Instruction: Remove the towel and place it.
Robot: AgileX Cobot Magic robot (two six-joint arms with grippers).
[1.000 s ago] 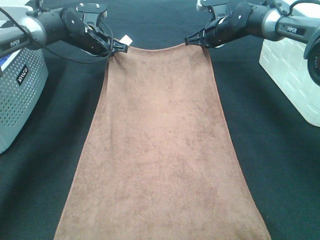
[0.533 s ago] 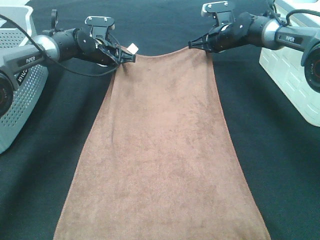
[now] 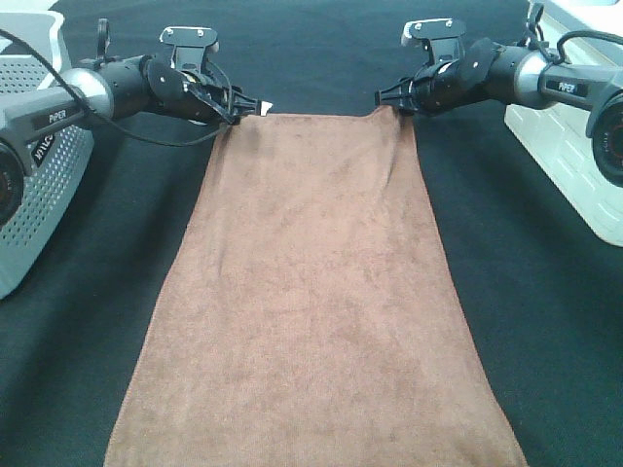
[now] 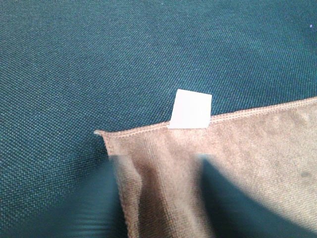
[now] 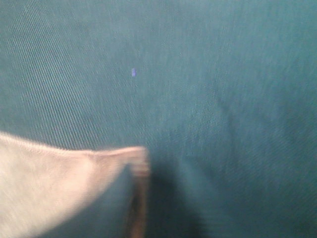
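The brown towel [image 3: 311, 292] lies spread flat on the black table cover, its long side running from the far edge to the near edge. My left gripper [image 3: 239, 105] is low at the far left corner, beside the white tag [image 3: 264, 106]. In the left wrist view the corner [image 4: 148, 148] and the tag [image 4: 190, 109] lie flat, with my blurred fingers [image 4: 99, 203] spread to either side. My right gripper [image 3: 387, 99] is at the far right corner. In the blurred right wrist view that corner [image 5: 74, 183] curls up between close fingers.
A grey perforated basket [image 3: 39, 185] stands at the left edge. A white container [image 3: 574, 156] stands at the right edge. The black cloth [image 3: 545, 321] shows on both sides of the towel and beyond its far edge.
Both grippers have lowered the towel's far edge onto the table. The edge was held up and sagging, and now lies straight and flat. The left fingers now stand apart.
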